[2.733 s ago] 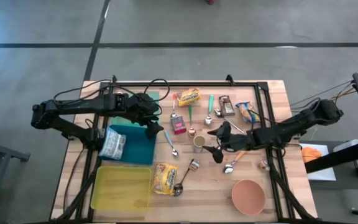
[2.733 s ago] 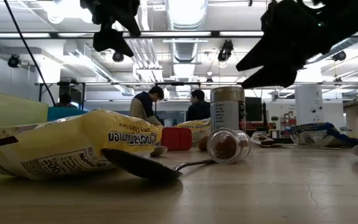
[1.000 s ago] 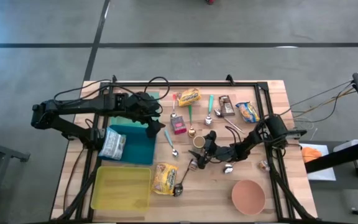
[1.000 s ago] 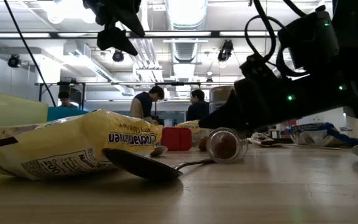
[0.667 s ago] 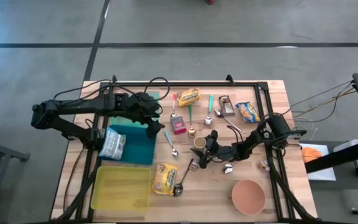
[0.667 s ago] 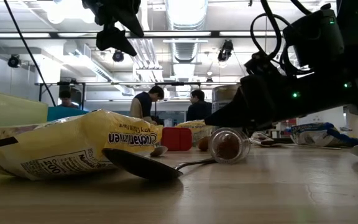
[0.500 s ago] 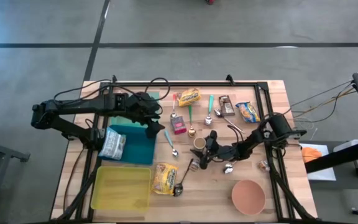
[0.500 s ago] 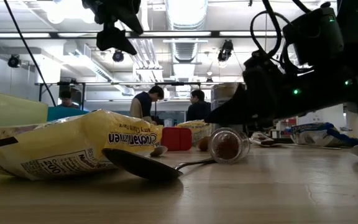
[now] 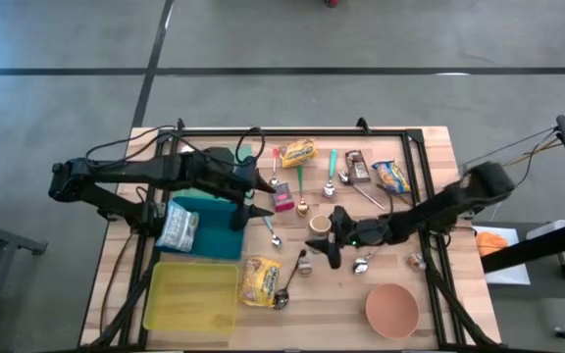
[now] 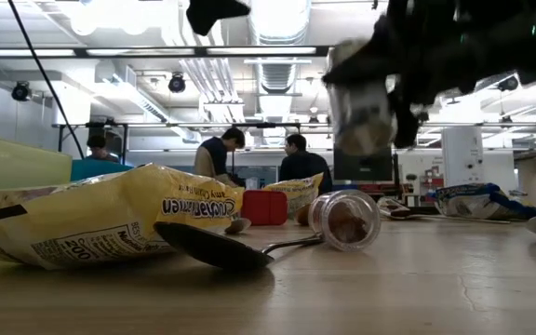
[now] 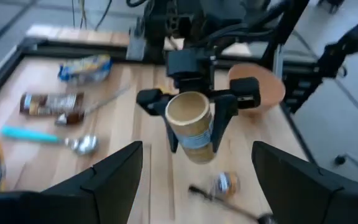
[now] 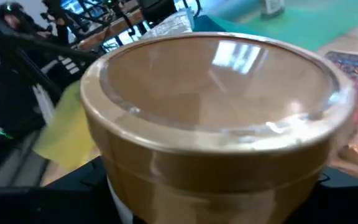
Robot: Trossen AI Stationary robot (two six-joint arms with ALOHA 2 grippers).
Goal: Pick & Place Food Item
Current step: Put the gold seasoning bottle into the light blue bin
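Teal bin (image 9: 219, 227) holding silver packet (image 9: 178, 228), yellow bin (image 9: 190, 296) seemingly bare

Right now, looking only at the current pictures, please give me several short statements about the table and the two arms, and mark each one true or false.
1. The right gripper holds the tan round jar with a gold lid above the wooden table. True.
2. The pink round bowl stands inside the yellow plastic tray. False: it stands on the bare wood, far from the tray.
3. A small clear glass jar lies on its side on the table. True.
4. The left gripper holds a spoon. False: it is open and holds nothing, above the teal tray.
5. A silver packet lies in the teal tray. True.
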